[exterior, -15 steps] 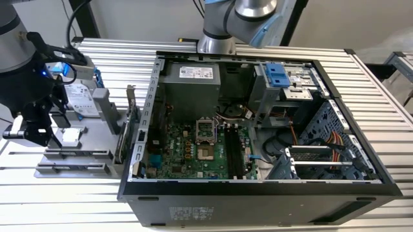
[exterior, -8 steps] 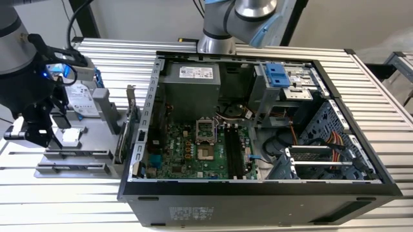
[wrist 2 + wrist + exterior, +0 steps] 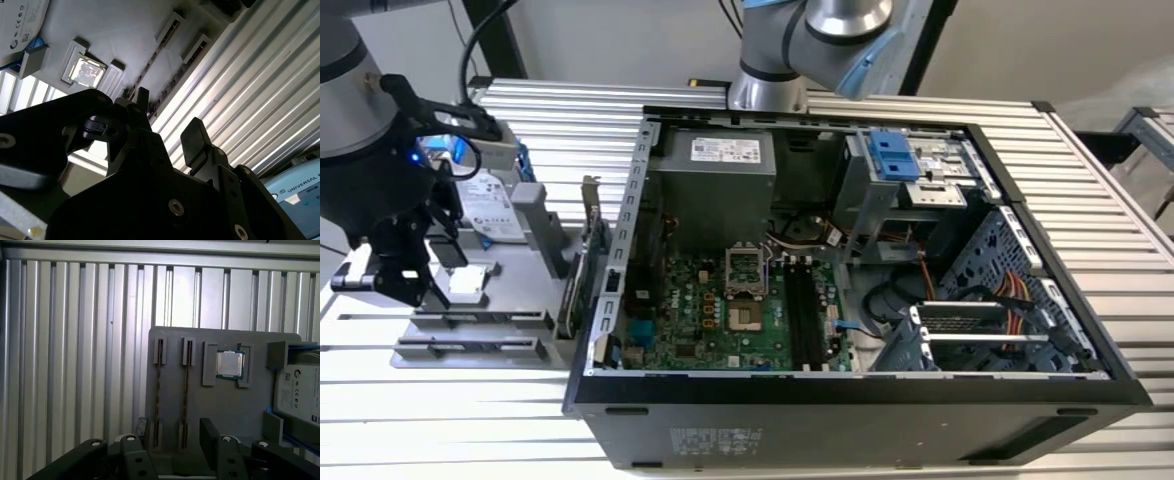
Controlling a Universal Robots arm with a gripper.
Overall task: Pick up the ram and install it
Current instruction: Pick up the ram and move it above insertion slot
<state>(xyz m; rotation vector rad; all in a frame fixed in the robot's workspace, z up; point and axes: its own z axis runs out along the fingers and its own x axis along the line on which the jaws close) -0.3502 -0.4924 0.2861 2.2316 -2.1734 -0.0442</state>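
Note:
Two ram sticks stand on edge in parallel slots of a grey holder tray [image 3: 225,410]: one ram stick [image 3: 159,390] and a second stick [image 3: 186,390] beside it. In the second wrist view they show as thin dark strips [image 3: 150,65]. My gripper [image 3: 175,435] is open above the near end of the sticks, its two black fingers [image 3: 210,432] standing to either side of the pair, holding nothing. In the exterior view the gripper [image 3: 414,285] hangs over the tray at the exterior view's left, just above the ram slots [image 3: 474,320].
An open computer case [image 3: 854,385] fills the middle of the slatted table, with its green motherboard [image 3: 720,310] and black memory slots [image 3: 803,320] exposed. The tray also holds a processor chip [image 3: 230,364] and a hard drive [image 3: 300,390]. A second arm's base [image 3: 767,90] stands behind the case.

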